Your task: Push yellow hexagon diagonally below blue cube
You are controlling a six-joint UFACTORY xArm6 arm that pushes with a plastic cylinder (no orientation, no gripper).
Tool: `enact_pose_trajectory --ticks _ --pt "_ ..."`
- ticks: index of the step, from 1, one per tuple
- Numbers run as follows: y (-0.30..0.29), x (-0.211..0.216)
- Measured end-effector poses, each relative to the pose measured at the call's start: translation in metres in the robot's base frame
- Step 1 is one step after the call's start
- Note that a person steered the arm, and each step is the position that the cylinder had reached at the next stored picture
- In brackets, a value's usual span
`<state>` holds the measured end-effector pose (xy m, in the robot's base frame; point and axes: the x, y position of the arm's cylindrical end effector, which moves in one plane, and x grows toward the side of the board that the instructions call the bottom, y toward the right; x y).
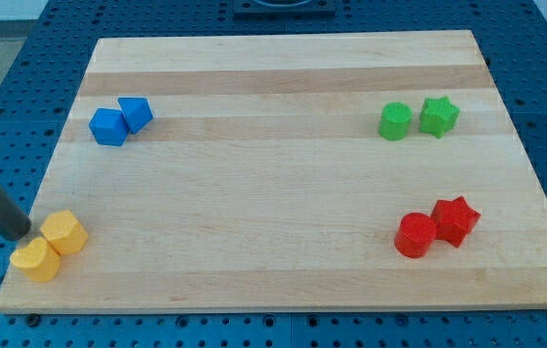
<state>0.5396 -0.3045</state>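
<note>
A pale wooden board lies on a blue perforated table, and in the one camera view I count eight small plastic blocks on it, in four pairs. At the view's upper left sit two blue ones touching: a blue cube and a second blue block whose shape I cannot make out. At the upper right stand a green cylinder and a green star, just beside each other. At the lower right a red cylinder touches a red star. At the lower left corner the yellow hexagon touches a yellow heart-like block, both close to the board's left and bottom edges. I carry no claw, only a dark rod; my tip rests at the board's left edge, just left of the yellow hexagon. The board's wide middle lies between the pairs.
</note>
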Motion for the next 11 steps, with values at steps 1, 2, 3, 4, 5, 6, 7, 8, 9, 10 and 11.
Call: enact_pose_trajectory --ticks 1,2,3,4,5,6,7,8,9,10,11 --pt "0.003 0.054" --pt "0.007 0.076" --pt "0.025 0.075" --pt "0.046 0.074" --pt "0.046 0.061" --pt "0.060 0.059" --pt "0.057 0.047" --pt "0.054 0.033" --pt "0.074 0.010" --pt "0.078 -0.026" --pt "0.078 -0.069"
